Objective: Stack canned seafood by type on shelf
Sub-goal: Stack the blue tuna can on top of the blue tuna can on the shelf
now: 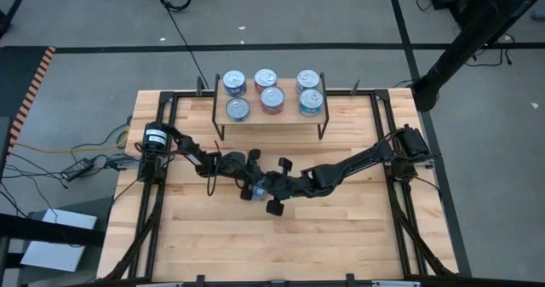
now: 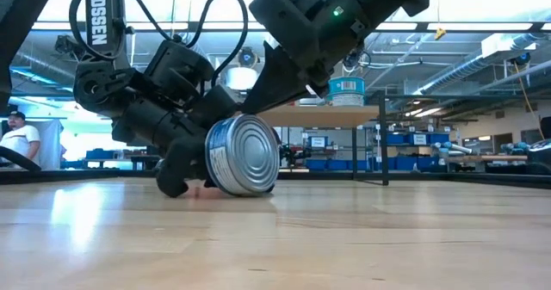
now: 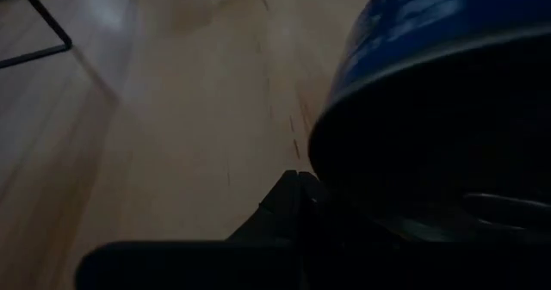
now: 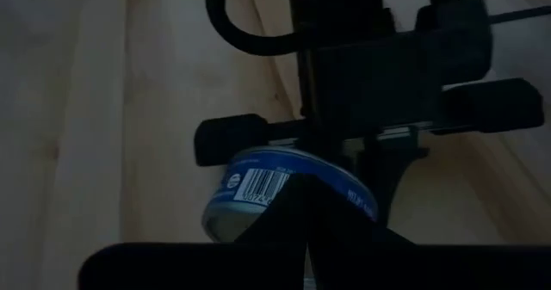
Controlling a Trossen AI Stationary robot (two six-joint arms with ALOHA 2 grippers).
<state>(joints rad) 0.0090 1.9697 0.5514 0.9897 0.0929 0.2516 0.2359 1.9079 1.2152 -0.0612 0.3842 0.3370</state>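
A blue-labelled tin (image 2: 244, 155) stands on its edge on the worktop (image 1: 341, 227) at mid-table, well apart from the shelf (image 1: 271, 110), which carries six tins; the left gripper (image 1: 247, 185) and right gripper (image 1: 268, 187) meet at it, both jaws pressed together, neither pinching it. Judged rigid, smooth, moderately heavy and prone to roll; take hold across the curved side wall, not the slick lid.

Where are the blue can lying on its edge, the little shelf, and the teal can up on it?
blue can (image 2: 245, 155): low view, its ribbed silver end.
shelf (image 1: 271, 119): high view, bare front plank.
teal can (image 1: 311, 101): high view, its silver top.
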